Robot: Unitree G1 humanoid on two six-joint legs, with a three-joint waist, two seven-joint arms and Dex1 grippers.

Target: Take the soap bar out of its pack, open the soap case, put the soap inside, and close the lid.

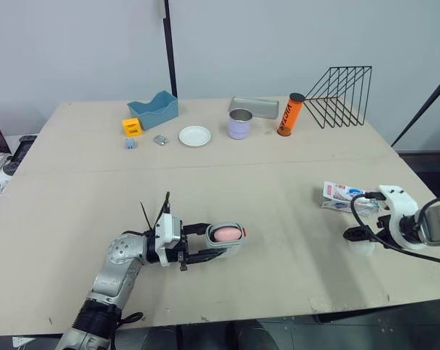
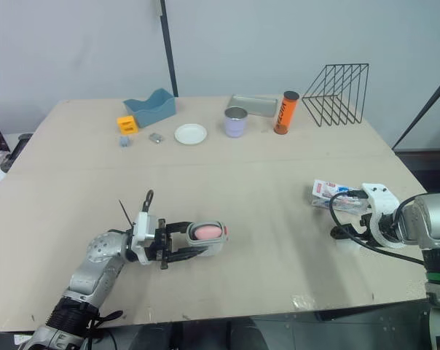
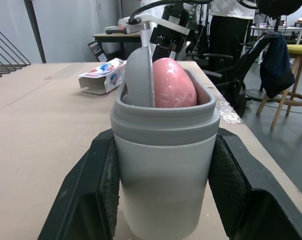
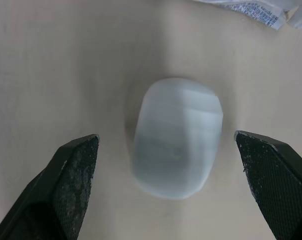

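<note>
The right pincer (image 4: 167, 150) hangs released, its two fingers spread wide to either side of the pale lid (image 4: 178, 125), which lies flat on the table (image 1: 278, 175) and touches neither pad. The step in hand looks to be picking up that lid. Done well, it means coming straight down so the lid stays centred, then closing evenly on its long sides. The smooth dome will probably squirt out of an off-centre pinch. The empty soap pack (image 1: 342, 194) lies just beside the lid at about 11 o'clock, near enough that a finger drifting that way could snag it. The table's near edge at 6 o'clock and its right edge at 3 o'clock are both near, so a lid knocked that way might go over. The clear lane runs toward 9 o'clock, across bare table. Well apart in that direction, the left pincer (image 1: 218, 243) is clenched on the grey soap case (image 1: 227, 235), holding its sides with the pink soap (image 3: 171, 82) seated inside. The case sits low to the table, so the lid should travel above its rim. The tray, plate, cup, tube and wire rack at 12 o'clock stand well away.
</note>
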